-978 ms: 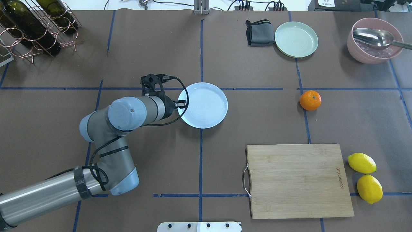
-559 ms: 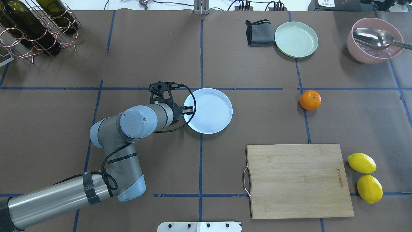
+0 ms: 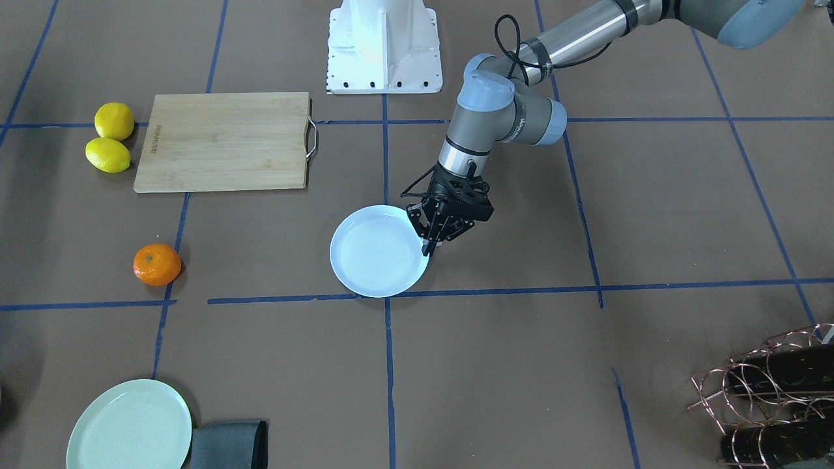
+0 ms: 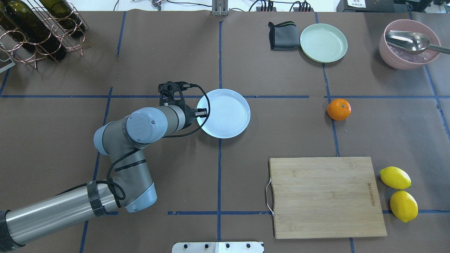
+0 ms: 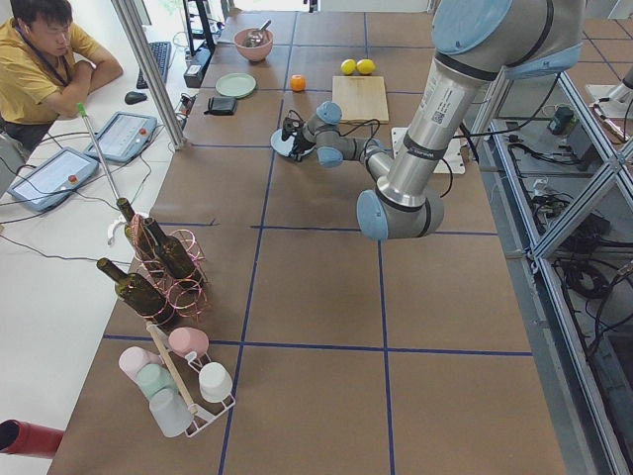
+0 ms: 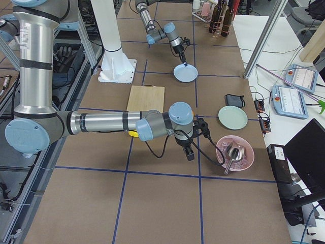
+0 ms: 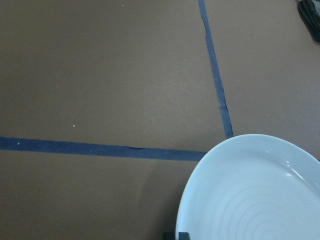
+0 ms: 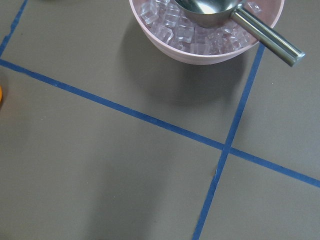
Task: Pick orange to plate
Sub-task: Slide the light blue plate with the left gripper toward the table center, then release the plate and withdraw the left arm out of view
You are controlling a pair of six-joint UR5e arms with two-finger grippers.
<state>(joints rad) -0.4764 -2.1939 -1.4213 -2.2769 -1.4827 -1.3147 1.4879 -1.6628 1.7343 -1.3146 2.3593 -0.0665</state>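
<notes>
My left claw (image 3: 429, 245) is pinched narrow on the left rim of the round white, faintly bluish shallow plate (image 4: 228, 116). My wrist camera shows the plate's pale curve filling its lower right corner. The plate sits near the middle of the brown-covered table (image 4: 168, 158), straddling the blue tape line that runs from near to far. Its far edge reaches the cross line of tape. I cannot tell whether it rests flat on the table or is lifted a little.

The small round bright-orange fruit (image 4: 339, 109) lies well to the right of the plate, alone on the table, on another near-to-far tape line. Nothing touches this orange. It is on the far side of the rectangular wooden cutting board with a metal handle (image 4: 325, 196), apart from it. Two yellow lemons (image 4: 395, 177) lie side by side just beyond the board's right edge.

My right claw (image 6: 190, 153) shows in the side view from the right, hanging over the table near the pink bowl of clear ice cubes with a metal scoop (image 4: 409, 44). I cannot tell whether it is wide or narrow. Its wrist camera looks down on that bowl.

At the far right a pale mint-green plate (image 4: 323, 43) lies just beside a folded dark grey cloth (image 4: 282, 35). At the far left stands a copper wire rack of dark bottles (image 4: 38, 28).
</notes>
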